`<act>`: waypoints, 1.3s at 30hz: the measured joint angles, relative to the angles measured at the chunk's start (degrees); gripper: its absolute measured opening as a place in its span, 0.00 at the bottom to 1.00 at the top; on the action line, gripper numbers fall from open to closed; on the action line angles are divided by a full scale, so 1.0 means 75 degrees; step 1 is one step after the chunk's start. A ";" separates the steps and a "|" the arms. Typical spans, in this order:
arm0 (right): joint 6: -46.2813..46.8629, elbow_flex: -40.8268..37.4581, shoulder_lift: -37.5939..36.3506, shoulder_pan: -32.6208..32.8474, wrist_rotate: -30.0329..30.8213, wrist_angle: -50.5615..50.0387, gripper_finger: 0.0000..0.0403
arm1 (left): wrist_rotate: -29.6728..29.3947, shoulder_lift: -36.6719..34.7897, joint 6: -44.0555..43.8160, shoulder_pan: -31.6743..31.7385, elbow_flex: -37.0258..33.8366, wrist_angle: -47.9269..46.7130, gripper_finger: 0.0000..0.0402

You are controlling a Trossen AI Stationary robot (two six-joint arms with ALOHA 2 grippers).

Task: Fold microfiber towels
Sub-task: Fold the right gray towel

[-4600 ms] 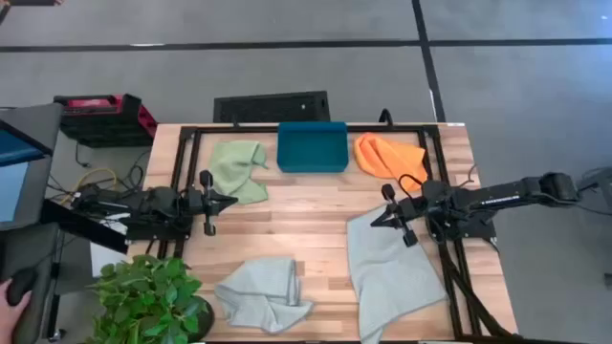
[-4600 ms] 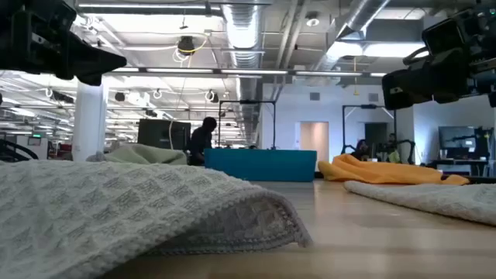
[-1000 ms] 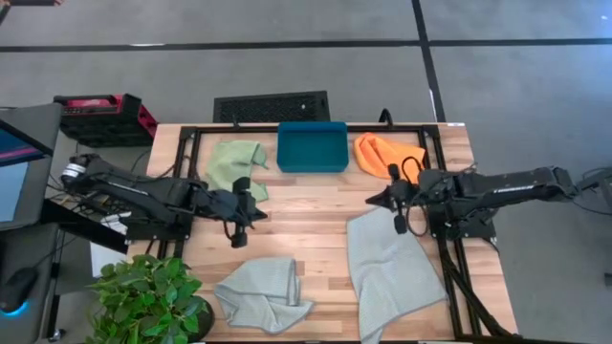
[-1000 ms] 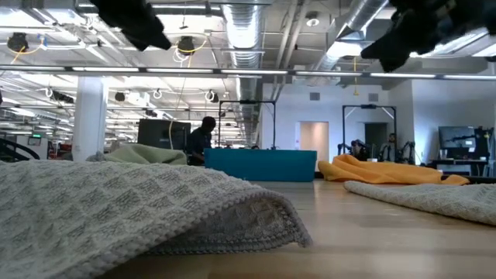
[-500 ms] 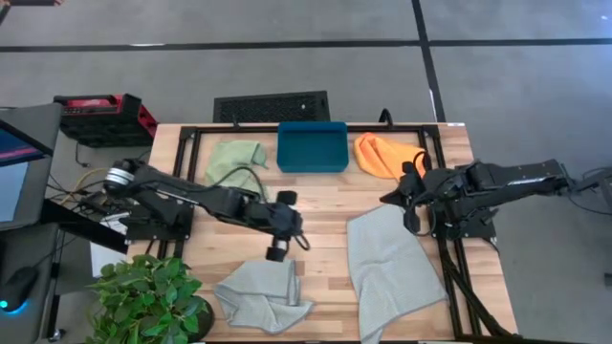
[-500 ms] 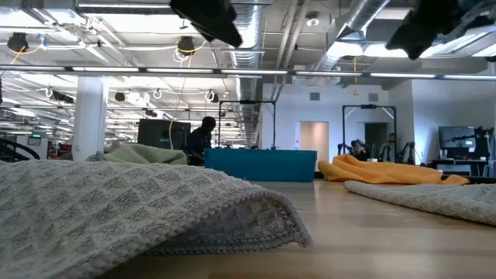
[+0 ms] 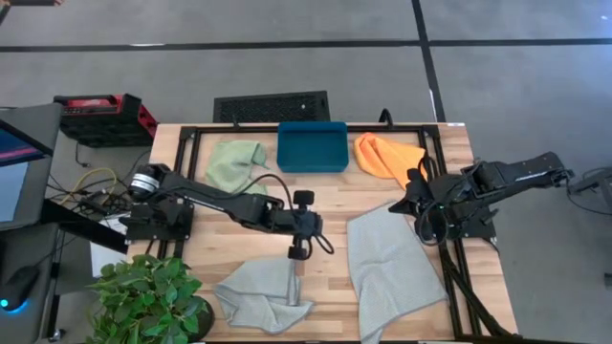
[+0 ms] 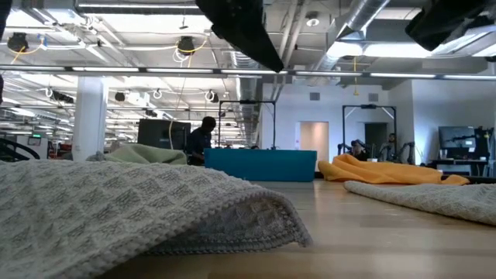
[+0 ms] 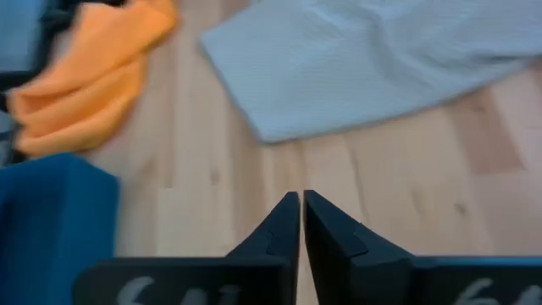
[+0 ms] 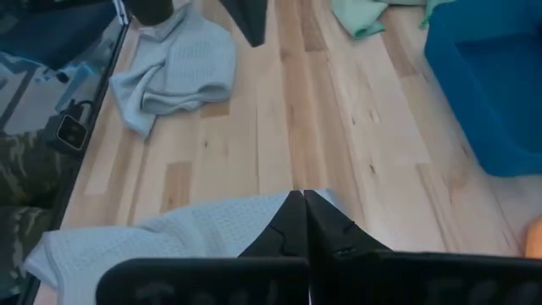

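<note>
Four towels lie on the wooden table: a green one (image 7: 237,162) at the far left, an orange one (image 7: 385,155) at the far right, a crumpled pale grey one (image 7: 263,293) near the front, and a flatter pale grey one (image 7: 392,268) at the front right. My left gripper (image 7: 325,241) is shut and empty above bare wood mid-table (image 9: 301,196), between the two grey towels. My right gripper (image 7: 392,207) is shut and empty above the far corner of the flatter grey towel (image 10: 302,195). In the low view both arms hang high over the table.
A teal tray (image 7: 312,146) stands at the far middle between the green and orange towels. Black frame rails (image 7: 191,143) run along the table's left, far and right sides. A potted plant (image 7: 148,301) stands at the near left corner. Bare wood shows mid-table.
My left gripper has swung from the table's left side toward the right and a little nearer, reaching the middle of the table, still shut. My right gripper has drawn back a little toward the table's right edge. The towels have not moved.
</note>
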 joint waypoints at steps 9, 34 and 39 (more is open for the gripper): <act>-0.0003 0.0000 0.0003 0.0000 0.0021 -0.0014 0.01 | 0.0461 0.0031 -0.0750 0.0159 0.0059 0.0508 0.25; -0.0012 0.0009 0.0001 0.0000 0.0018 0.0016 0.02 | 0.1032 0.2562 -0.0864 0.0761 0.0393 0.3029 0.32; 0.0005 0.0009 0.0000 -0.0002 0.0018 0.0023 0.02 | 0.1034 0.2902 -0.0861 0.0895 0.0490 0.3236 0.32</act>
